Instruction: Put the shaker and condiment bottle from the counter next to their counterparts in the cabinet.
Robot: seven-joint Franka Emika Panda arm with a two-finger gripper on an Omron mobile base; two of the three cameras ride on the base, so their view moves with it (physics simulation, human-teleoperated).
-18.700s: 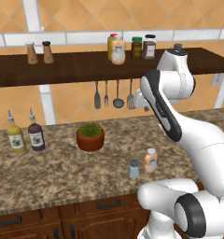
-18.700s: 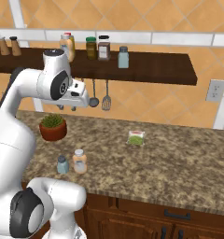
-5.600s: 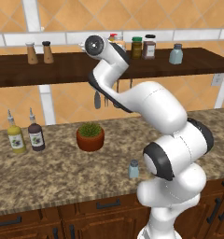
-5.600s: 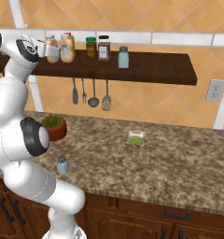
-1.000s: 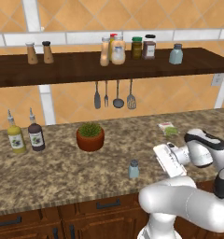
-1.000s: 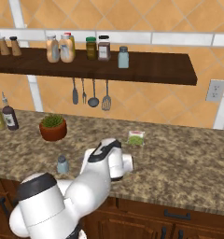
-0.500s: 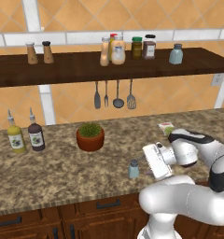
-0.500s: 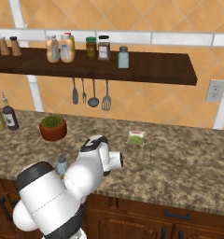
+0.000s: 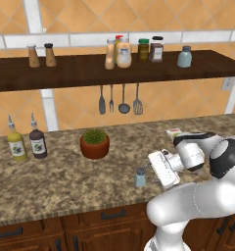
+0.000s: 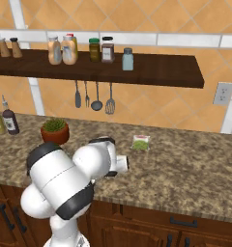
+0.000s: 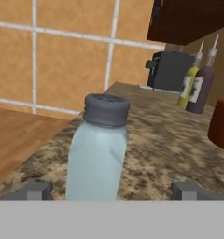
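Claw (image 11: 111, 190) has closed in, gaping wide around shaker (image 11: 99, 148).

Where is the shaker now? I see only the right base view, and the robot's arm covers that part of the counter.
Observer: The shaker stands upright on the counter, near the front edge, right of the plant pot.
Operator: Is the end effector closed on it?
Observer: No. In the hand view the end effector is open, with one fingertip on each side of the shaker and a gap at both.
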